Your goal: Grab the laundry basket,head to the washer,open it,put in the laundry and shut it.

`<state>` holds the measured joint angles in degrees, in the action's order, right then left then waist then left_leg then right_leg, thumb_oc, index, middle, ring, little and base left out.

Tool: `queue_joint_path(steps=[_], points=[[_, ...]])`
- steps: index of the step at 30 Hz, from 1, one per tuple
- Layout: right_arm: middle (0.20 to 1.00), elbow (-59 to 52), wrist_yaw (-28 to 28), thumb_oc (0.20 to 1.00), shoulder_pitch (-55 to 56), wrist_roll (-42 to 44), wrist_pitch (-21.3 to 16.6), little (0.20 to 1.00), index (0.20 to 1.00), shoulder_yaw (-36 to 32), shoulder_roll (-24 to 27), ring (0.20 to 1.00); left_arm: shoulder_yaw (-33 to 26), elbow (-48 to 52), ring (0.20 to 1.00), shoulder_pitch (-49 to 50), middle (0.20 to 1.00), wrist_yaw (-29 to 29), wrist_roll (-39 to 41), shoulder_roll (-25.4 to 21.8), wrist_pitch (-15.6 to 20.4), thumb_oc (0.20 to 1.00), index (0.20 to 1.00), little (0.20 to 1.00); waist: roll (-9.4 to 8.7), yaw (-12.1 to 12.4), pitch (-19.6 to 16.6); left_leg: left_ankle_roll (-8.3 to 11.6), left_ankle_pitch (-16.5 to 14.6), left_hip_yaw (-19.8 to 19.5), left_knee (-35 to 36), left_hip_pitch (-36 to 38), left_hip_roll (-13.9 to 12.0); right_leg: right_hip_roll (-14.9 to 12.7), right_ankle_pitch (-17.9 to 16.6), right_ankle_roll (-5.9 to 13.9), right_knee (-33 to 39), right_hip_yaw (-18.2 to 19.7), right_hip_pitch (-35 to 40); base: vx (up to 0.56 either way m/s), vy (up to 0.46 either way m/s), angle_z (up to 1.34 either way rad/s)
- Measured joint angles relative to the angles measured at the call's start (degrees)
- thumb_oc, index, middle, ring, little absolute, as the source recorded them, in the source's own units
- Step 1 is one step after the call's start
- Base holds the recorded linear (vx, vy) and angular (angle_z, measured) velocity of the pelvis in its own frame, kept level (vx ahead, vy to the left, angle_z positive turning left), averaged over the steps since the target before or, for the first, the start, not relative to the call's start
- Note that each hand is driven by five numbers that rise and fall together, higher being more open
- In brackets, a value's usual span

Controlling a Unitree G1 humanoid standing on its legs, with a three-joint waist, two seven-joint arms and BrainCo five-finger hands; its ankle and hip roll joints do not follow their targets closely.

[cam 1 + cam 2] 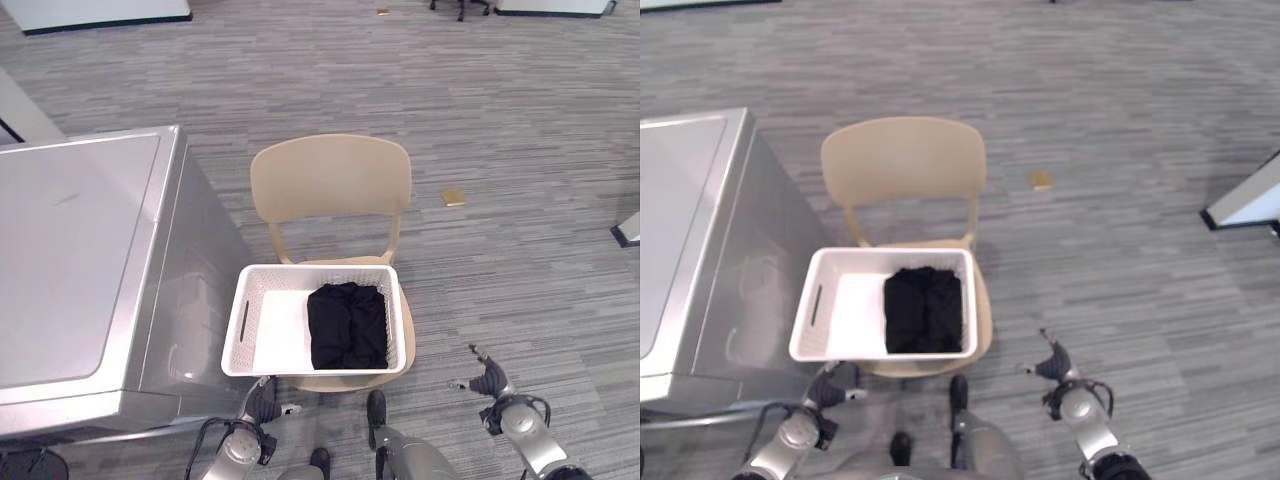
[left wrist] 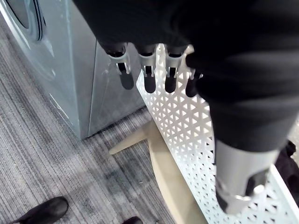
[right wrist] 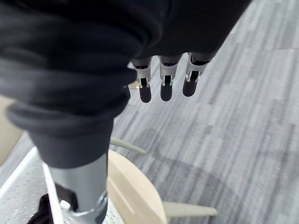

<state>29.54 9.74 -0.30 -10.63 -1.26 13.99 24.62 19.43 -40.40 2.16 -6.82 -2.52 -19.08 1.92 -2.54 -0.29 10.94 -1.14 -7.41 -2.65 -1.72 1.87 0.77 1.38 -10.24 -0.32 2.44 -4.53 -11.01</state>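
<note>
Hovering low before the basket (image 1: 262, 335) on the chair (image 1: 330, 185): left hand (image 1: 262, 402) under its rim, right hand (image 1: 490, 381) well apart, both with fingers hanging straight, gripping nothing.

A chair (image 1: 330, 185) stands on the floor (image 1: 500, 130). On the chair's seat sits a laundry basket (image 1: 262, 335), with folded laundry (image 1: 346, 325) inside, toward the chair's right. A washer (image 1: 80, 270) stands just left of the chair. Nearer than the chair, the left hand (image 1: 262, 400) hangs by the basket's near wall, and the right hand (image 1: 490, 382) hangs to the chair's right.
</note>
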Motion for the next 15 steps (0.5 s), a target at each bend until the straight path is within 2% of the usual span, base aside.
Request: queue_joint_path(steps=[6,9,11,12,14,15], points=[[1.0,-11.08,-0.11,1.0,-5.21,-4.89,-1.5,1.0,1.0,2.53,7.19,1.0,-0.99,0.21,1.0,1.12,1.0,0.12,-0.13,0.56,0.17,1.0,1.0,1.0,0.41,1.42,0.31,0.86,1.28,-2.68,2.69,1.12,-1.06,-0.18,-0.37,-0.26,2.14,-3.61,2.02,0.05,-0.056,0.3],[1.0,-11.78,-0.54,1.0,-7.4,-6.98,-1.83,1.0,1.0,4.99,9.14,1.0,-1.25,1.07,1.0,1.56,1.0,0.13,-0.22,0.6,0.24,1.0,1.0,1.0,0.47,2.65,0.48,1.11,1.55,-3.84,2.66,1.0,-1.11,-0.46,-0.13,-0.54,2.15,-5.21,2.44,-0.02,-0.053,0.29],[1.0,-11.59,-1.02,1.0,-9.12,-7.52,-2.54,1.0,1.0,6.5,9.75,1.0,-1.36,1.27,1.0,1.34,1.0,0.11,-0.4,0.54,0.43,1.0,1.0,1.0,0.23,3.21,0.95,1.58,2.43,-6.02,2.73,0.2,-1.07,-1.0,0.1,-0.75,2.15,-6.99,2.32,-0.06,-0.083,0.59],[1.0,-11.24,-1.05,1.0,-10.87,-8.21,-2.53,1.0,1.0,8.74,10.43,1.0,-1.33,1.09,1.0,1.33,1.0,0.08,-0.39,0.54,0.5,1.0,1.0,1.0,0.33,4.16,1.38,2.12,2.87,-7.42,2.14,-0.95,-0.93,-1.45,0.16,-0.8,2.17,-8.98,2.14,-0.05,-0.061,0.59],[1.0,-9.27,-1.16,1.0,-13.98,-9.92,-2.56,1.0,1.0,11.66,11.11,1.0,-1.29,1.13,1.0,0.9,1.0,0.06,-0.39,0.51,0.59,1.0,1.0,1.0,0.38,4.29,1.86,2.73,3.2,-9.5,1.16,-2.95,-0.61,-2.18,0.58,-0.59,2.18,-11.44,1.49,-0.07,-0.03,0.7],[1.0,-8.67,-1.1,1.0,-14.81,-10.49,-2.59,1.0,1.0,11.62,11.15,1.0,-1.2,1.09,1.0,0.69,1.0,0.01,-0.38,0.52,0.63,1.0,1.0,1.0,0.4,5.1,2.11,2.79,3.42,-9.47,1.1,-3.89,-0.51,-2.3,0.6,-0.63,2.17,-12.03,1.1,-0.11,-0.026,0.6]])
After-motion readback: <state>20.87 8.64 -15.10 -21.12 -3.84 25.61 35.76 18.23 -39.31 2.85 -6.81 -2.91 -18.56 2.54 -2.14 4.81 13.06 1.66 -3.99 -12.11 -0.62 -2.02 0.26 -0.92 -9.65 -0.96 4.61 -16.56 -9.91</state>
